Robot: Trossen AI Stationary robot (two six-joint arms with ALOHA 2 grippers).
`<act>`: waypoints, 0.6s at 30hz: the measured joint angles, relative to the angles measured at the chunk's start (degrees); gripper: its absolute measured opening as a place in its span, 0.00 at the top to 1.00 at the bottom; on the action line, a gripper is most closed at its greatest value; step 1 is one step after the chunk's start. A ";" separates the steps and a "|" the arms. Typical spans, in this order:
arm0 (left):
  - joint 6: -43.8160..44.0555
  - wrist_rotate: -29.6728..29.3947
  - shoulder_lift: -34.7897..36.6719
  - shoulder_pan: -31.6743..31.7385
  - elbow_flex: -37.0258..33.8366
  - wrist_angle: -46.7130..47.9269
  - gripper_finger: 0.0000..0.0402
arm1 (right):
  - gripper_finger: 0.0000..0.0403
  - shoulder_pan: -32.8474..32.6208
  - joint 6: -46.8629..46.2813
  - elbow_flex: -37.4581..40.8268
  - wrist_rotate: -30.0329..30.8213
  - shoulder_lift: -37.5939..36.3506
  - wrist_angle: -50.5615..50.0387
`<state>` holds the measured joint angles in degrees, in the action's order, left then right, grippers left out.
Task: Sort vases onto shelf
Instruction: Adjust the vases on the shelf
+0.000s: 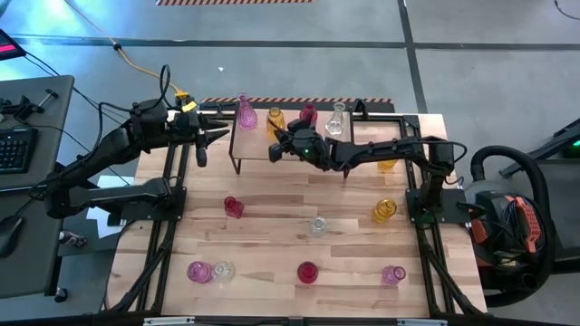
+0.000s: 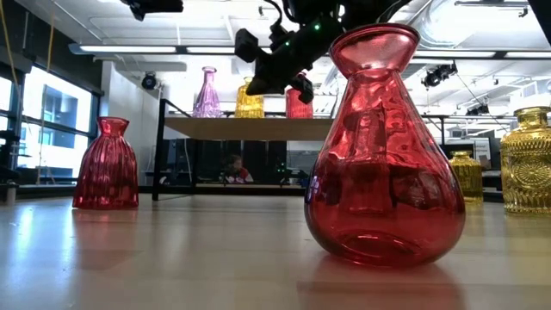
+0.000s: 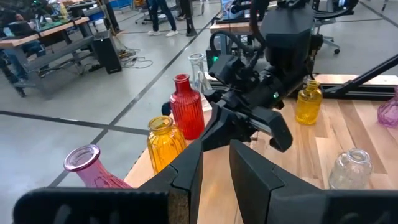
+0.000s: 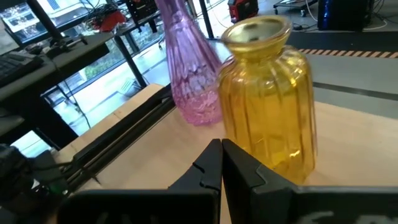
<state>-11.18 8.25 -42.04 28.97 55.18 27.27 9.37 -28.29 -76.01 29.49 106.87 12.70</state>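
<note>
The shelf (image 1: 294,145) stands at the table's far middle and carries a pink vase (image 1: 246,113), a yellow vase (image 1: 275,119), a red vase (image 1: 307,115) and a clear vase (image 1: 336,119), each upright on its base. My right gripper (image 4: 219,149) is shut above the shelf top, its tips just in front of the yellow vase (image 4: 267,93), with the pink vase (image 4: 189,68) beside it. My left gripper (image 3: 215,163) waits by the shelf's left end, open, with nothing between its fingers. My right gripper's shut fingertips (image 4: 211,155) stand close to the lower body (image 4: 261,152) of the yellow vase, coming nearly level from the table's right side. Whether they touch the glass, I cannot tell. The vase stands upright on the shelf.
More vases stand on the table in front of the shelf: red (image 1: 234,206), clear (image 1: 317,225), yellow (image 1: 383,210), and along the near edge pink (image 1: 199,271), clear (image 1: 223,270), red (image 1: 307,272) and pink (image 1: 392,274). Another yellow vase (image 1: 387,165) stands under my right arm.
</note>
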 joint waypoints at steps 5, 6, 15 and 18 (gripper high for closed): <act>0.00 -0.02 0.00 0.00 0.00 0.07 0.82 | 1.00 0.98 -0.23 0.00 -0.78 0.02 0.22; 0.00 -0.02 0.00 0.00 0.00 0.17 0.82 | 1.00 1.12 -0.25 0.00 -0.76 0.02 0.39; 0.02 -0.04 0.00 0.00 0.00 1.14 0.82 | 1.00 1.52 -1.71 0.00 -0.87 0.02 0.48; 0.02 -0.04 0.00 0.00 0.00 1.23 0.82 | 1.00 1.56 -1.68 0.00 -0.79 0.02 0.47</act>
<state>-11.16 8.21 -42.04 28.97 55.18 28.49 10.93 -29.97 -76.01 28.69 106.89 13.17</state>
